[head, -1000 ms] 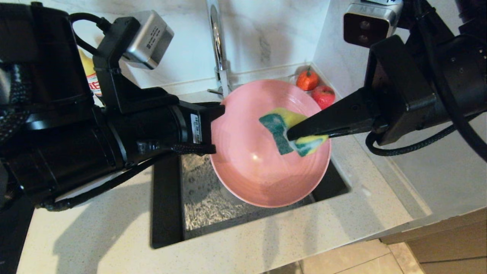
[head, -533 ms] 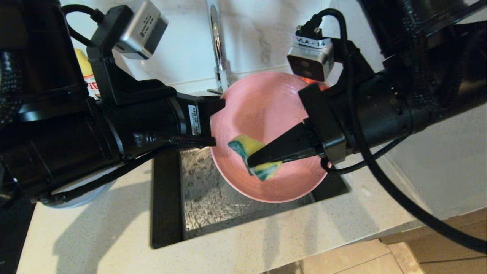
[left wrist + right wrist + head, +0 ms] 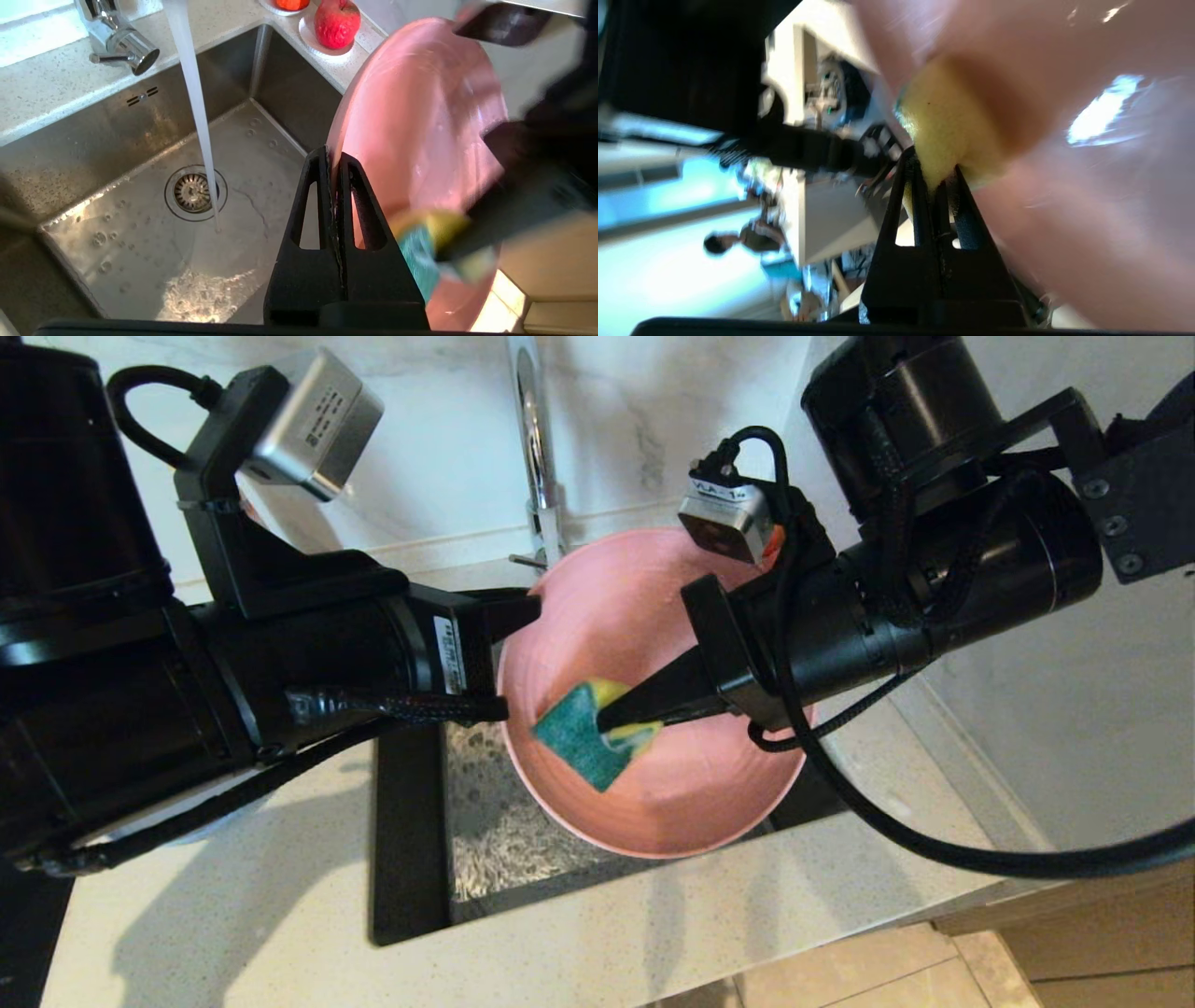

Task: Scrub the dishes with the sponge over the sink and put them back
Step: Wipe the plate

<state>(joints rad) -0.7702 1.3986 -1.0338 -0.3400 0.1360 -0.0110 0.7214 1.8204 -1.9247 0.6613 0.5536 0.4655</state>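
A: Your sponge (image 3: 586, 733) slid from just right of the pink plate's (image 3: 644, 616) middle down to its lower left part, right gripper (image 3: 607, 721) clenched on it.

B: Yep, left gripper (image 3: 509, 658) pinches the rim, tilting the plate over the sink (image 3: 485, 840) so it drains.

Surface (image 3: 280, 915): pale speckled stone, running across the lower half of the head view and continuing as a strip along the marbled back wall at the top. Set into it, centre frame: a stainless steel sink (image 3: 140, 219) with a round strainer drain (image 3: 195, 192), its floor wet and beaded; a chrome tap (image 3: 119, 39) stands on the rear strip at the top of the left wrist view, water running. Also on the surface, upper right corner behind the sink: two small white saucers (image 3: 310, 35) bearing red fruit (image 3: 337, 23).
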